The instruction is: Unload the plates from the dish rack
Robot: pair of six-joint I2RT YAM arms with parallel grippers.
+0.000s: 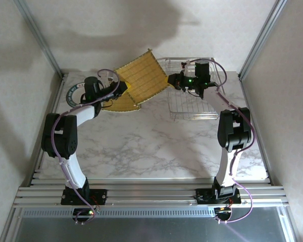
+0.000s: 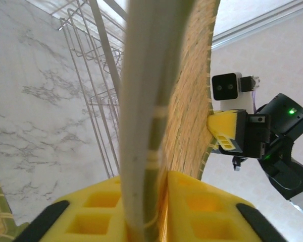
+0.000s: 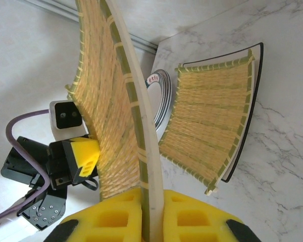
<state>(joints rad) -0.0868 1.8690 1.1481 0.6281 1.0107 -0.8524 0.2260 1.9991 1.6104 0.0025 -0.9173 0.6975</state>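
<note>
Pale walls with a faint pattern closed the space in on three sides, and slim metal posts ran up the back corners. Below them lay a white worktop veined with grey like marble, with ribbed aluminium rails along its near edge where both arm bases were bolted. Soft shadows of the arms fell across the back wall. Toward the back right of the worktop stood the dish rack, a silver wire basket whose thin bars let the marble show through. A square yellow plate with fine woven-looking lines hung tilted in the air just left of the rack, off the surface. The left pincer had its yellow fingers closed tight on the plate's left edge, and the right pincer was clamped on the opposite edge, so the plate was gripped from both sides. In each wrist view the plate ran edge-on between that arm's own pads, with the other arm's pads biting the far rim. A second yellow plate lay on a white, black-rimmed plate on the worktop at the back left, partly under the raised one's lower corner in the top view. A round plate with a teal rim lay farther left, close beside it; whether the two touched could not be told.
</note>
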